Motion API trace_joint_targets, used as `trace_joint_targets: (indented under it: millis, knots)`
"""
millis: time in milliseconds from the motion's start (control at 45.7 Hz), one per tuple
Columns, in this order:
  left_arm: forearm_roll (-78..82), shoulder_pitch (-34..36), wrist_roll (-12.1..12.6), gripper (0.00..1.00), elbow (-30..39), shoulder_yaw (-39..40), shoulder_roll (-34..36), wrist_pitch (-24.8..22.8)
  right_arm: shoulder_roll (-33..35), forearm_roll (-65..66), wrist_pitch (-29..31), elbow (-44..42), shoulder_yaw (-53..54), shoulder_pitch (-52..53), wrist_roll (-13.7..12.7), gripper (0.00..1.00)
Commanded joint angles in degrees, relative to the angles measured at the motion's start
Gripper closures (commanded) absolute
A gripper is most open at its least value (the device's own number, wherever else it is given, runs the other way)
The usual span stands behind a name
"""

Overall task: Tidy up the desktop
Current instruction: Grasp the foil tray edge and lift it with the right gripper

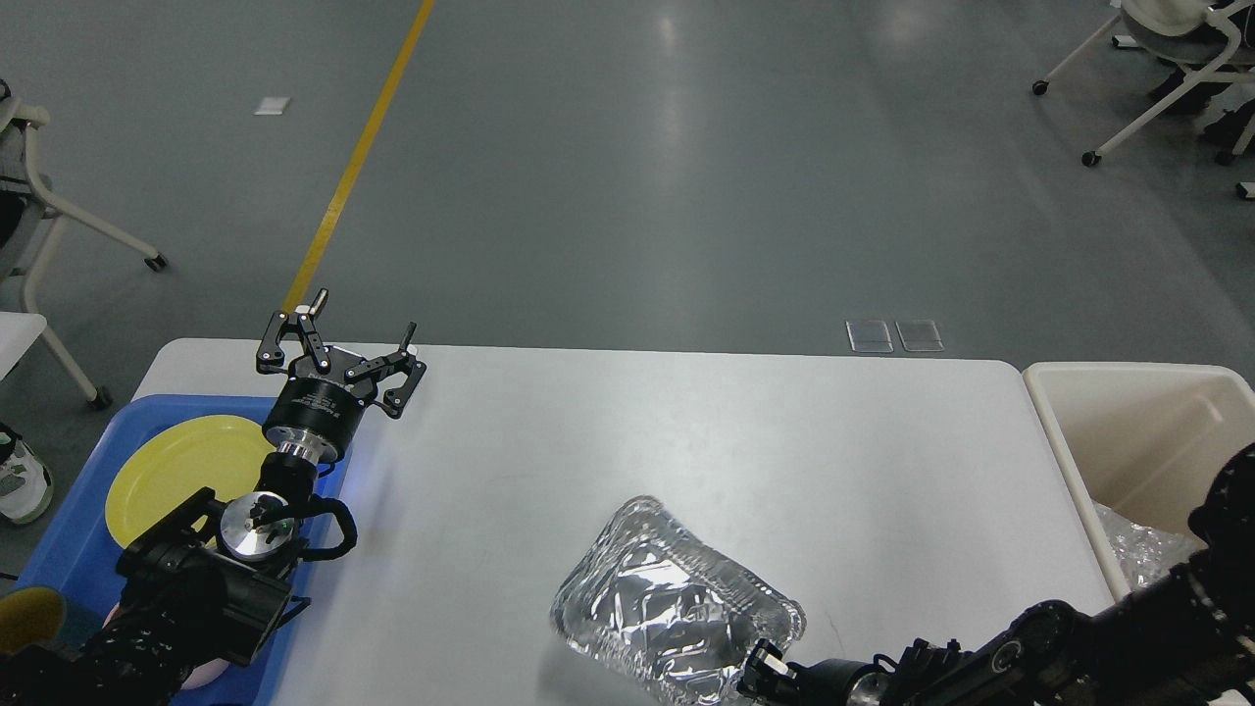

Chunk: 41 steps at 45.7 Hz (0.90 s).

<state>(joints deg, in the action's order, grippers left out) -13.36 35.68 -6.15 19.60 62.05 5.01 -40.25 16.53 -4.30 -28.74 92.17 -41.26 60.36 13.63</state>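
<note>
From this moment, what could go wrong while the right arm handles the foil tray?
1. The right gripper meets the foil tray only at its near right edge, and the tray is tilted up. The thin foil may crumple or slip out.
2. The cream bin stands past the right edge of the desktop. If the tray slips on the way, it may drop onto the desktop or the floor.

No readable text, label, brand, number or sign on anything in view.
</note>
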Motion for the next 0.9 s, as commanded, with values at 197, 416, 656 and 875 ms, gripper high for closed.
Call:
trace_joint_targets:
  millis: [197,416,656,875]
  knots:
    - [0.0,0.0,0.0,0.0,0.0,0.0,0.0,0.0,0.8,0.0,-0.2,-0.1,-0.2,0.1,0.0,1.0]
    - [0.0,0.0,0.0,0.0,0.0,0.0,0.0,0.0,10.4,0.1,2.7,2.3,-6.3,13.3,0.0,1.0]
    - [0.0,0.0,0.0,0.0,0.0,0.0,0.0,0.0,18.1,0.1,27.2,5.2,-20.7,46.8,0.1,1.0]
    - [0.0,0.0,0.0,0.0,0.0,0.0,0.0,0.0,13.8,1.6,34.6,5.5,-24.7,59.9,-0.2,1.0]
